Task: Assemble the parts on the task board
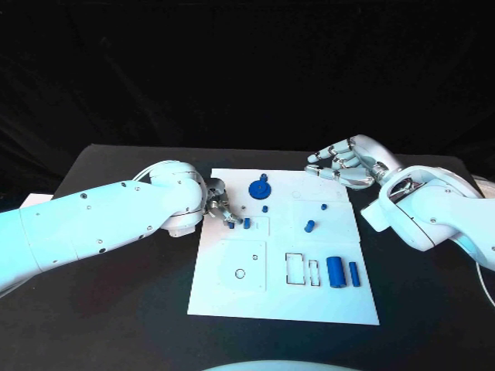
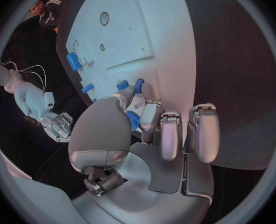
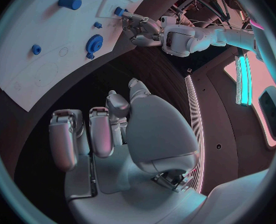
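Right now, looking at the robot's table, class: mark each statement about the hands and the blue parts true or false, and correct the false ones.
1. The left hand is at the task board's edge, fingers at a small blue part. True.
2. The right hand grips the blue gear. False: it holds nothing, hovering past the board's far corner.
3. The blue gear lies on the far part of the board. True.
4. The large blue cylinder stands off the board on the black table. False: it lies on the board.
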### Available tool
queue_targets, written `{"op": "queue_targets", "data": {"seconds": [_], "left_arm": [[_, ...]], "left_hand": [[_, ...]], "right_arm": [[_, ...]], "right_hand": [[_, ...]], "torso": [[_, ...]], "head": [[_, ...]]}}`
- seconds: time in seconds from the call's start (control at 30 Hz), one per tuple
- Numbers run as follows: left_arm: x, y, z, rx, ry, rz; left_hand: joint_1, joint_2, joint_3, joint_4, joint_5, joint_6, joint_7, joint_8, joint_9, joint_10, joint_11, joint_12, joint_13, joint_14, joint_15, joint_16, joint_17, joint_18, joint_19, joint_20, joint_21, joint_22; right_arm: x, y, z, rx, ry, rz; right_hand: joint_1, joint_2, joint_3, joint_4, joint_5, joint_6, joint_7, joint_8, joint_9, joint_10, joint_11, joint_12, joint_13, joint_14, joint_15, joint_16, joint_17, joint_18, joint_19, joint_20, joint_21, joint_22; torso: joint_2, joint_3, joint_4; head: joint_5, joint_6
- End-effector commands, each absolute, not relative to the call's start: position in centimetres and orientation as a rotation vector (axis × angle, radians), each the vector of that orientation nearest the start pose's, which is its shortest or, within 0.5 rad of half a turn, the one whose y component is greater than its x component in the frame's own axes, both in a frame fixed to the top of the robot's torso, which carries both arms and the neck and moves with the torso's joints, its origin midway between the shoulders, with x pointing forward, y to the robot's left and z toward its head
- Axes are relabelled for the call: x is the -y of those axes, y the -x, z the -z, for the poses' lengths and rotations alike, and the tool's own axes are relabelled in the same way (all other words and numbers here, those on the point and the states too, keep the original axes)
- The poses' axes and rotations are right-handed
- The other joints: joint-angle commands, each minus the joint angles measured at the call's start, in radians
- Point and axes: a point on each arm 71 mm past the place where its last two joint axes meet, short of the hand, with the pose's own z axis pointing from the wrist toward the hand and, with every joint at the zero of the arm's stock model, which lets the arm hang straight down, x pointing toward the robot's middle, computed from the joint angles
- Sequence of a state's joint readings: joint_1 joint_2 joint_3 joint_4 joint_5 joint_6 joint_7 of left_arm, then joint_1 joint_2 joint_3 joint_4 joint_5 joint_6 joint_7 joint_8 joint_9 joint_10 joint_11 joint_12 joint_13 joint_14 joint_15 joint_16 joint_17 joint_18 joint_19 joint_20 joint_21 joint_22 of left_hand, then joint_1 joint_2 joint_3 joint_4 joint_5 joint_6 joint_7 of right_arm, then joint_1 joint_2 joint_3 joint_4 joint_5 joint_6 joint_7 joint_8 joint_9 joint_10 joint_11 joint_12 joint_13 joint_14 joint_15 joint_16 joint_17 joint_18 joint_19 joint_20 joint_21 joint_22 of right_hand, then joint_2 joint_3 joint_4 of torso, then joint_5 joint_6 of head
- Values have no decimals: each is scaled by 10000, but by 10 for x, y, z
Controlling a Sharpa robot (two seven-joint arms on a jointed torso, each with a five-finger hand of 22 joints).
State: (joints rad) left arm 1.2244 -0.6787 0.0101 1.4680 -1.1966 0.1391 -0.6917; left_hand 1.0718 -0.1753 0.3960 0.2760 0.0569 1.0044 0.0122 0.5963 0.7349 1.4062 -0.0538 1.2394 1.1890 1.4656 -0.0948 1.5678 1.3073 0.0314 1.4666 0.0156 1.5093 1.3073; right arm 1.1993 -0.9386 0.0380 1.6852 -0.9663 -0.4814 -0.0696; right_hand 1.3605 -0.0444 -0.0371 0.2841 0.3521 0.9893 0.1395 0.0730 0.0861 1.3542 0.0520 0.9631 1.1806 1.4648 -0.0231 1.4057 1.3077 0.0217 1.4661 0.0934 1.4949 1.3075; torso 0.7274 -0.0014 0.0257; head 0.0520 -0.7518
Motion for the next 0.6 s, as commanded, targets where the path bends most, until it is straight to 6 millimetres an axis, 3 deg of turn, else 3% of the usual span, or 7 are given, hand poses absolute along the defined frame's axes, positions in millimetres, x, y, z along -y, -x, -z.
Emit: {"op": "queue_targets", "data": {"seconds": [0.03,0.13,0.6], "left_arm": [[-164,-494,208,-22928,1108,2067],[-164,-494,209,-22925,1138,2034],[-166,-492,207,-22589,1372,2217]], "left_hand": [[-195,27,-407,120,41,39,9,39,45,91,17,31,17,1052,-69,30,2635,-142,709,-42,60,2116],[-287,170,-875,144,43,62,-13,71,110,104,2,48,44,1052,-82,30,2635,-148,724,-53,79,2139],[-725,423,-1611,186,55,104,-68,199,265,164,-45,129,136,1052,-122,30,2635,-165,761,-89,128,2196]], "right_arm": [[210,-468,140,-15665,-3627,-9532],[210,-468,140,-15663,-3629,-9533],[210,-468,140,-15672,-3627,-9529]], "right_hand": [[-5,73,-53,-15,-1,57,-5,-3,13,-83,-12,-43,-8,573,15,-48,329,144,-5,-35,-51,1306],[-19,80,-64,-7,-2,56,-4,-4,13,-85,-12,-45,-10,572,16,-54,322,144,-5,-35,-52,1306],[-19,80,-64,-7,-2,56,-4,-4,13,-85,-12,-45,-10,572,16,-54,322,144,-5,-35,-52,1306]], "torso": [[3,0,2],[0,-5,-3],[1,-15,1]], "head": [[-3,10],[1,19],[-17,9]]}}
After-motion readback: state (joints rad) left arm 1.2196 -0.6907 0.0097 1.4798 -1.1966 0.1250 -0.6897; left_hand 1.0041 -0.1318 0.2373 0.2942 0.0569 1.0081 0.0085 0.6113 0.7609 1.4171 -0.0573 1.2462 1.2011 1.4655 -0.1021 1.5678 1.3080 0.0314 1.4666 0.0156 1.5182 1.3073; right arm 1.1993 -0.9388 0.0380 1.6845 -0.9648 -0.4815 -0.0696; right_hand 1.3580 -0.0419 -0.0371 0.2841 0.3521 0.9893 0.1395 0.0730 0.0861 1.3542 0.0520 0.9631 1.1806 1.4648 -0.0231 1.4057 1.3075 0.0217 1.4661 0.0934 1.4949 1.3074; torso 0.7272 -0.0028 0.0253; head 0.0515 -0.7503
